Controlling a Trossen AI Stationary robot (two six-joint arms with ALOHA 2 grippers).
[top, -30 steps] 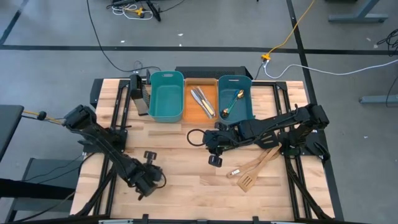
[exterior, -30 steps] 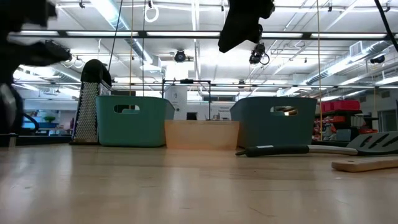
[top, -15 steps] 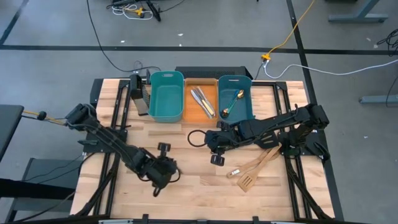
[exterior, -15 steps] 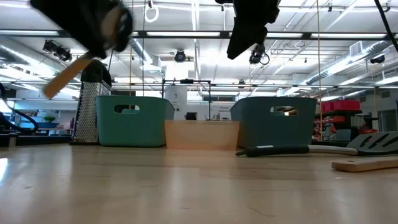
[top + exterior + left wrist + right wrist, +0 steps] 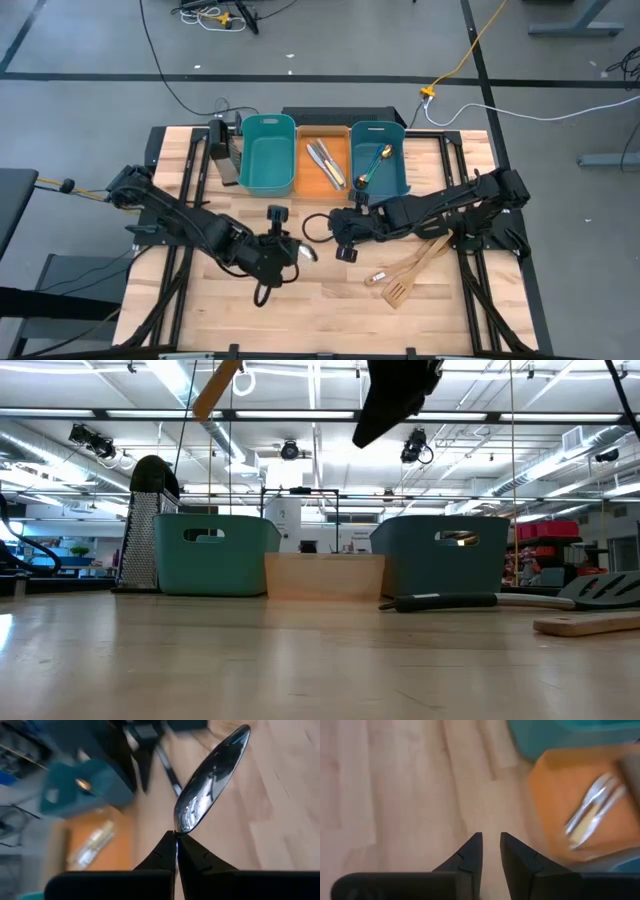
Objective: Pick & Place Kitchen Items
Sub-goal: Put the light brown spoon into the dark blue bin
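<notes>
Orange bin [image 5: 328,180] with knives [image 5: 323,160], right teal bin [image 5: 391,178] with spoons [image 5: 374,165]

A light wooden surface [image 5: 300,300] carries two teal bins [image 5: 268,155] [image 5: 379,158] at its far edge, an orange bin [image 5: 325,165] set between them. A metal grater [image 5: 221,148] stands beside the left bin. Two wooden spatulas [image 5: 410,271] and a black slotted spatula [image 5: 600,590] lie toward the right side.
</notes>
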